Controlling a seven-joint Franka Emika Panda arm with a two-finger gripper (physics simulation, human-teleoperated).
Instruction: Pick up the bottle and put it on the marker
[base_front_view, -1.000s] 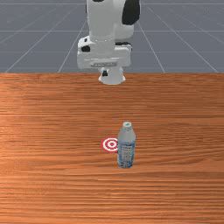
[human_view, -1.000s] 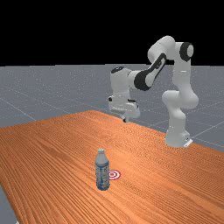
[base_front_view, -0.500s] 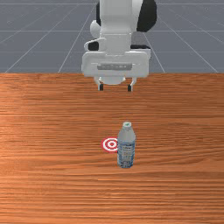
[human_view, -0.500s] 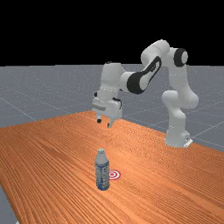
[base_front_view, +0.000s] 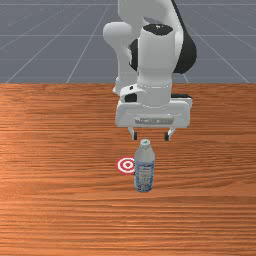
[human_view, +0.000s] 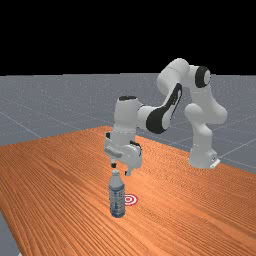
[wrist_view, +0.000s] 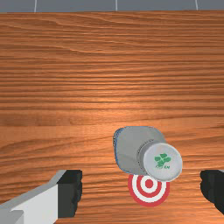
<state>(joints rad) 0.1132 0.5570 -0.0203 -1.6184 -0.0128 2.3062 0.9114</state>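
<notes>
The tool (base_front_view: 151, 136) has sunk toward the smooth, round-capped bottle (base_front_view: 144, 170).

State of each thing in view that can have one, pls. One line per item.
Gripper: open, holding nothing, above the bottle
Bottle: upright on the table, off the marker
Cap: on the bottle
Marker: flat on the table
Arm: bent

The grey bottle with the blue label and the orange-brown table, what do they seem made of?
The bottle is probably smooth plastic, from its cloudy grey look, though glass is possible. The table looks like satin-finished wood, with streaked grain and soft sheen.
</notes>
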